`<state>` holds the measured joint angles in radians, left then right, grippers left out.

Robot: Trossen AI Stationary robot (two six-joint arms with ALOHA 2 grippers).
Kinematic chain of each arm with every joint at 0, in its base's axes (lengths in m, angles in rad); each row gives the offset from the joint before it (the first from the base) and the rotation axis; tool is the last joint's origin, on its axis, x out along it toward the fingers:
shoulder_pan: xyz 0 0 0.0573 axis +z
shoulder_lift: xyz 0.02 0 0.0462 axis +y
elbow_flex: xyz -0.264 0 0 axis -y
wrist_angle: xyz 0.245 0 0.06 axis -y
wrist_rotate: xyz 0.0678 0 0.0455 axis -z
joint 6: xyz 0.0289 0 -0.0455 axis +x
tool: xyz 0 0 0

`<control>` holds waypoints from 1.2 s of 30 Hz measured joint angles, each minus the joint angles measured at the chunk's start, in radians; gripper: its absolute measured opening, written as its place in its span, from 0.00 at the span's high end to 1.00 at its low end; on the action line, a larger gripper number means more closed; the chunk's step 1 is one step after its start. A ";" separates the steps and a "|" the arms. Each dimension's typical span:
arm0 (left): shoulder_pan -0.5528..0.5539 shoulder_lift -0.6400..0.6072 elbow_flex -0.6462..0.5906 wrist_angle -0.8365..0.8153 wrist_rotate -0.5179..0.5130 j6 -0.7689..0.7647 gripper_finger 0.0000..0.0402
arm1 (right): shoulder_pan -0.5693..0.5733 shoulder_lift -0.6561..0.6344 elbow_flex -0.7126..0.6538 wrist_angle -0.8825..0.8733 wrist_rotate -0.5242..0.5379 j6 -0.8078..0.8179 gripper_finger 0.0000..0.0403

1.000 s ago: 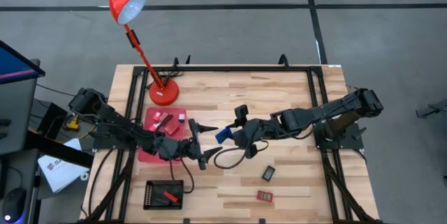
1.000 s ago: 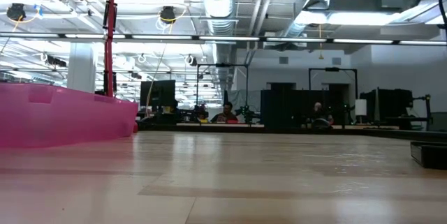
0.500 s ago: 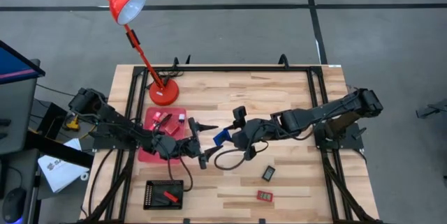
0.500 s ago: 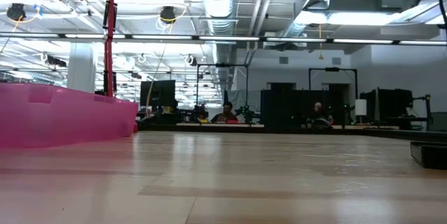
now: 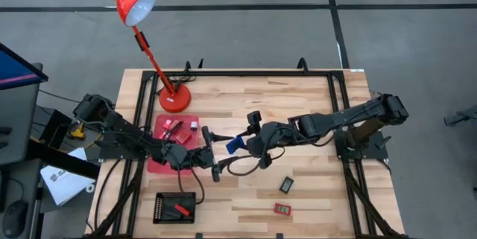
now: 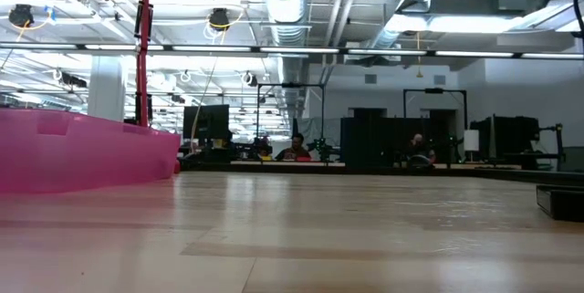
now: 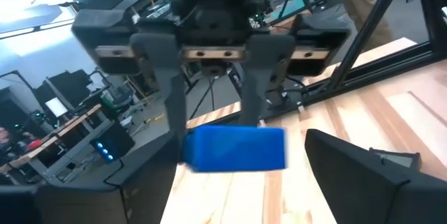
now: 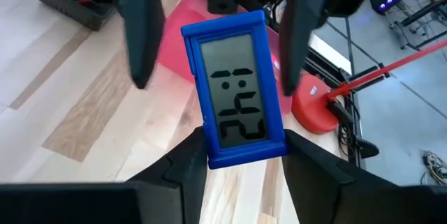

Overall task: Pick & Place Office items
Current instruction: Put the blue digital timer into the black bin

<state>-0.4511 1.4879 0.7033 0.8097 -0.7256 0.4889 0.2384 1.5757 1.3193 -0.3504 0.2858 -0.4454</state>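
Observation:
A small blue digital clock with a grey display is one of the office items, and my right gripper is shut on it above the table's middle. My left gripper is open and faces it from the left. Its two fingers stand on either side of the clock's far end, apart from it. The left wrist view shows the clock in the right gripper. A pink tray with small pieces lies under the left arm. My right gripper pinches the blue clock between its two fingers, on the clock's two long sides at the end nearest the wrist. The fingers come slanting down from the table's right, along the clock. The clock is lifted clear of the table, display up.
A black tray with a red piece sits at the near left. A black piece and a red piece lie on the wood at the near right. The red desk lamp's base stands at the far left.
My right gripper has carried the blue clock slightly up and toward the left gripper; it has left the top of the low view.

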 joint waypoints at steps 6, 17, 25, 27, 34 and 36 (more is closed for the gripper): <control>0.000 0.000 0.000 0.004 0.001 0.000 0.28 | -0.006 0.000 0.000 0.001 -0.002 0.000 0.62; 0.004 0.000 0.000 0.021 0.001 -0.008 0.42 | -0.005 0.000 0.000 0.019 -0.027 0.001 0.62; 0.009 -0.001 0.000 0.024 -0.010 -0.018 0.57 | -0.005 0.000 0.000 0.018 -0.027 0.021 0.62; 0.010 -0.001 0.000 0.024 -0.020 -0.019 0.59 | -0.006 0.000 0.000 0.015 -0.027 0.020 0.62; 0.010 -0.001 0.000 0.024 -0.053 -0.023 0.59 | -0.002 0.001 0.000 0.019 -0.024 0.027 0.57; 0.010 -0.001 0.000 0.016 -0.077 -0.024 0.60 | 0.002 0.001 0.000 0.029 -0.003 0.028 0.54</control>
<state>-0.4416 1.4872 0.7033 0.8255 -0.8022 0.4647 0.2403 1.5768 1.3193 -0.3210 0.2824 -0.4173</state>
